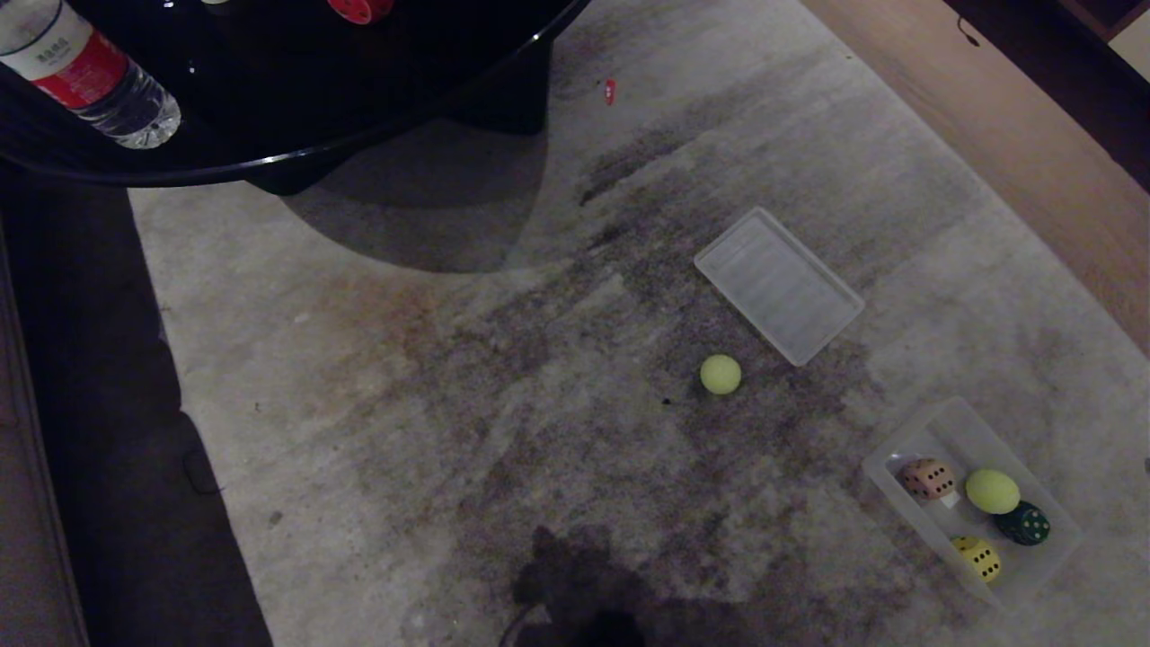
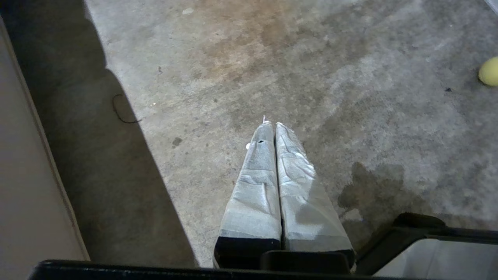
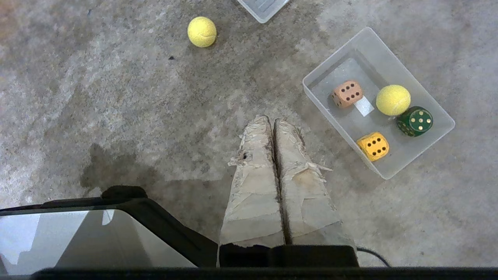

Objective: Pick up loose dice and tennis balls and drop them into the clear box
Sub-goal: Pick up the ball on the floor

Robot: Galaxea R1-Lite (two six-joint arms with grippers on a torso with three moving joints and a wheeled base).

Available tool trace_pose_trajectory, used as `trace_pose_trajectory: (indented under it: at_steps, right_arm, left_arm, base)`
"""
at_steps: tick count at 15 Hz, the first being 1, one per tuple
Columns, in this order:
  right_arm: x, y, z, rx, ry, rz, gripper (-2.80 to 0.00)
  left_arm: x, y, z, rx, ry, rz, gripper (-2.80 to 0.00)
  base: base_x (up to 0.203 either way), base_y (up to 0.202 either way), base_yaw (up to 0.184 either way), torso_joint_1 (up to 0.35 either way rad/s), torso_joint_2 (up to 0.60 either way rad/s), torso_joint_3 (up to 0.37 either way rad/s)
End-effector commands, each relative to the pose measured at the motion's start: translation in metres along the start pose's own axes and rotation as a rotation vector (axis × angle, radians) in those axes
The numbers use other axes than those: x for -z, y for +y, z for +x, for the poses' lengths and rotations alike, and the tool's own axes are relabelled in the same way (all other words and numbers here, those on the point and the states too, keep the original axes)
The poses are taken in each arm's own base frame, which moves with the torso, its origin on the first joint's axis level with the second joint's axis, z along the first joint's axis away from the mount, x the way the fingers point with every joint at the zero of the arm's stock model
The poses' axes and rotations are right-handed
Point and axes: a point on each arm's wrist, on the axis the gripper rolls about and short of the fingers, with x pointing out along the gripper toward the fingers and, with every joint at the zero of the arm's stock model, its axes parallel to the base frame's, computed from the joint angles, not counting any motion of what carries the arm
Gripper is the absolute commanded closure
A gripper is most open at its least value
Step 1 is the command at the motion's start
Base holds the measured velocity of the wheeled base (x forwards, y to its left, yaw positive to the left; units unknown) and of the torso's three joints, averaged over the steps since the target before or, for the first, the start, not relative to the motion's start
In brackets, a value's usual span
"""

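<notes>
My right gripper (image 3: pixel 273 120) wears frayed, papery beige tape; my left gripper (image 2: pixel 272 125) has smoother grey wrap, creased. The rug (image 1: pixel 503 377) is matt, rough, mottled cloth. At four o'clock the clear box (image 1: pixel 907 449) is smooth transparent plastic; the lid (image 1: pixel 778 285) ribbed, translucent. The loose tennis ball (image 1: pixel 720 374) looks fuzzy. At eleven o'clock, a glossy black table (image 1: pixel 269 108).
</notes>
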Motion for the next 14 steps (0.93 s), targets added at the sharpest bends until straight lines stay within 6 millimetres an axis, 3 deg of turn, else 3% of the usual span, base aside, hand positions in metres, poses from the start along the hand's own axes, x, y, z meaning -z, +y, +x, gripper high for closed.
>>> trace_pose_trajectory:
  at_steps: [1,5,14]
  right_arm:
    - [0.0,0.0,0.0001,-0.001,0.002,0.0,0.0]
    - [0.0,0.0,0.0001,0.001,0.002,0.006,0.0]
    - [-0.0067,0.0005,-0.0006,0.006,0.005,0.004,0.0]
  left_arm:
    - [0.0004,0.0,0.0002,0.001,0.003,0.0,0.0]
    - [0.0005,0.0,0.0002,0.001,0.005,0.003,0.0]
    - [0.0004,0.0,0.0002,0.001,0.003,-0.005,0.0]
  base:
    - [0.0,0.0,0.0,0.0,0.0,0.0]
    - [0.123,0.0,-0.003,0.001,0.0,0.004]
    - [0.0,0.0,0.0,0.0,0.0,0.0]
